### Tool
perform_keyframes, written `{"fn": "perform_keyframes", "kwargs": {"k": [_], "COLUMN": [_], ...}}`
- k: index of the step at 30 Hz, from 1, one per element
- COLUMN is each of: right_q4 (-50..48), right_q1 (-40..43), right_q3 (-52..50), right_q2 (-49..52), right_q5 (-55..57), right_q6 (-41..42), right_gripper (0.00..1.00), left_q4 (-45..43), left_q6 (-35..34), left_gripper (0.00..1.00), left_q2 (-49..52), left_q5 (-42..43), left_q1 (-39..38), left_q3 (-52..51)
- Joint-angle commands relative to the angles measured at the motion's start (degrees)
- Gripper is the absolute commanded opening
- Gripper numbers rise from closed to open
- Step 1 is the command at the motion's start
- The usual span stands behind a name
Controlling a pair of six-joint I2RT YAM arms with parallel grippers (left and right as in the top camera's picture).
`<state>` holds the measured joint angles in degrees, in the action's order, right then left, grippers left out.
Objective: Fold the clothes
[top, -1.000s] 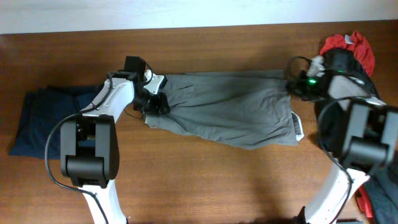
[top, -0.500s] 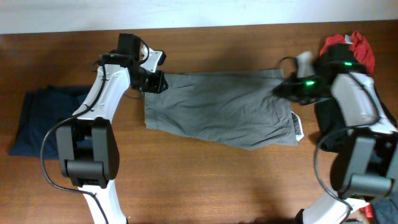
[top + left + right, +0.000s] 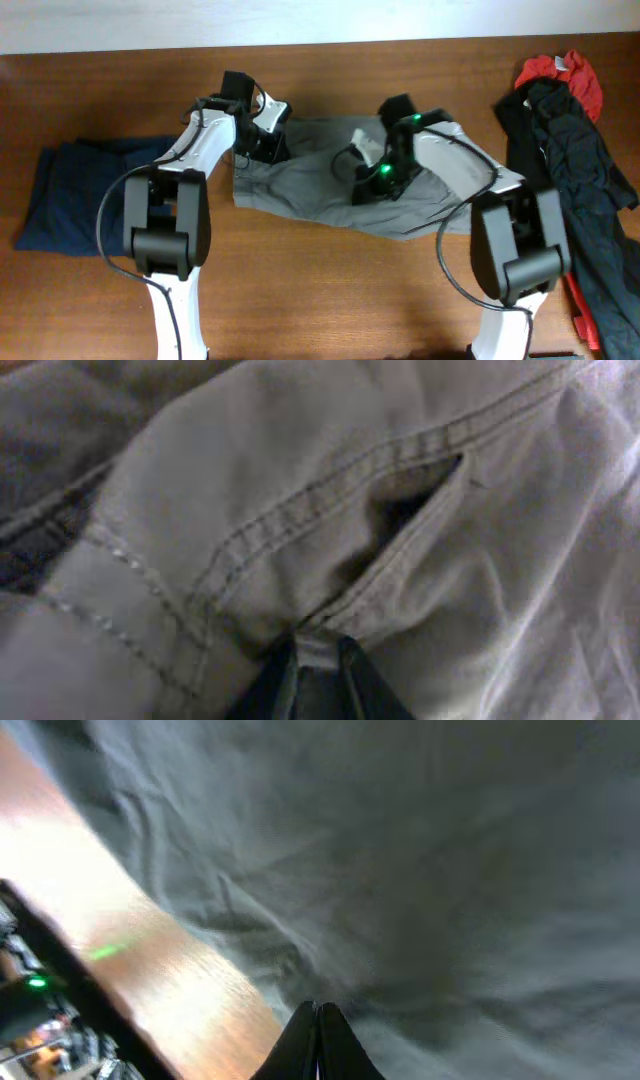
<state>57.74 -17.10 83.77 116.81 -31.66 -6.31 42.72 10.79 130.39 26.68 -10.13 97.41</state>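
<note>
Jaws of the left gripper [image 3: 265, 142] pinch a seamed fold at the far-left corner of the single pair of grey shorts [image 3: 300, 185]; the right gripper [image 3: 372, 185] has its jaws pressed together on cloth from the right end, held over the middle. Shorts lie mid-table near the far edge of the table [image 3: 320, 290], long axis left to right, right end doubled leftward. One navy garment [image 3: 60, 200] at the left edge, one black and red heap [image 3: 565, 120] at the right edge.
</note>
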Motion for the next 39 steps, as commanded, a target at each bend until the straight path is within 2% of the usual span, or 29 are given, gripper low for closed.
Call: {"fn": "perform_keyframes", "kwargs": {"k": [1,6,13,15,16,18,20,23,27,31,35,37,39], "right_q4": [1.81,0.92,3.89,5.11,5.6,6.47,6.56,6.51,5.9,4.33,3.8,3.26,1.31], "right_q1": [-0.22,2.27,7.41,7.87,7.85,7.63,7.23,6.69,6.58,6.67,6.67,6.67,6.67], "right_q3": [-0.68,-5.2,-7.61,-7.58,-7.58,-7.58,-7.58,-7.58,-7.56,-7.06,-4.83,-3.91,-3.65], "right_q2": [2.01,4.28,4.0,2.93,2.43,0.79,-0.61,-2.71,-5.49,-9.14,-11.89,-12.46,-12.55], "right_q5": [9.94,18.69,18.62,17.53,16.68,14.14,11.85,9.6,6.19,3.54,3.56,3.56,3.56], "right_q6": [2.12,6.47,8.22,5.55,3.96,1.75,0.5,0.5,-1.42,-2.1,-2.05,-1.66,1.75], "right_gripper": [0.06,0.05,0.05,0.08,0.09,0.09,0.09,0.1,0.19,0.33,0.41,0.48,0.52], "left_q4": [-1.38,-2.01,-1.22,-0.61,0.28,3.8,8.57,17.4,28.57,35.87,37.59,36.33,34.29], "left_q6": [0.9,0.0,-0.13,-1.75,-1.73,-1.75,-1.79,-2.58,-2.58,-2.58,-2.56,-2.58,-2.58], "left_gripper": [0.15,0.16,0.16,0.16,0.18,0.34,0.44,0.46,0.49,0.5,0.56,0.59,0.6], "left_q2": [2.82,3.04,3.02,2.99,2.97,2.84,2.47,1.9,1.42,1.4,1.4,1.4,1.4], "left_q5": [-0.15,-1.01,-0.92,-0.24,1.22,6.6,12.48,15.96,12.55,11.5,11.04,10.54,9.86], "left_q1": [0.15,2.32,6.16,7.28,7.8,9.01,10.03,11.52,13.68,16.5,18.1,18.08,17.66], "left_q3": [0.09,0.11,0.11,0.7,1.53,4.76,8.79,15.17,21.09,21.16,18.32,16.22,13.55]}}
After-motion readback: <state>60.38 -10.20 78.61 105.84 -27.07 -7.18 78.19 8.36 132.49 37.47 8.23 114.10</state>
